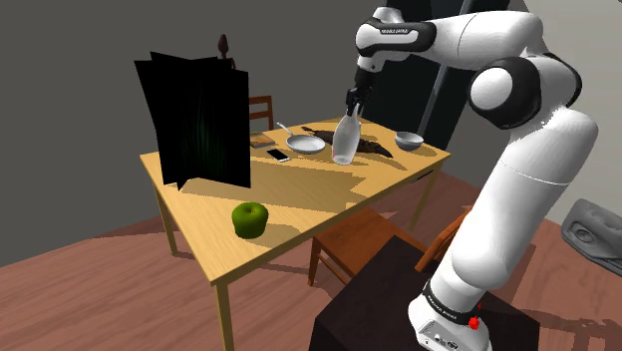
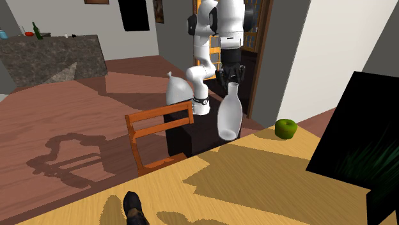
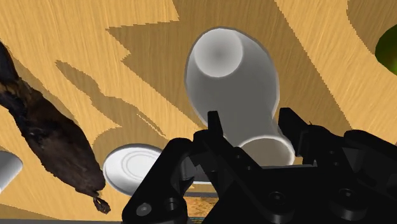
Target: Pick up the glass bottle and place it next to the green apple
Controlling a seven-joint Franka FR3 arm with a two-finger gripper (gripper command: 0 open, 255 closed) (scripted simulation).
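Carrying seems underway: the end effector is clamped on the neck of the pale bottle; next, swing it beside the green apple.

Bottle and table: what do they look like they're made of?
Bottle: smooth, pale grey-white, with a soft sheen. Nothing shows through it, so it could be frosted glass or ceramic; the look leaves that open. Table: light yellow-brown wood with a matte finish; fine grain lines run along it in the wrist view.
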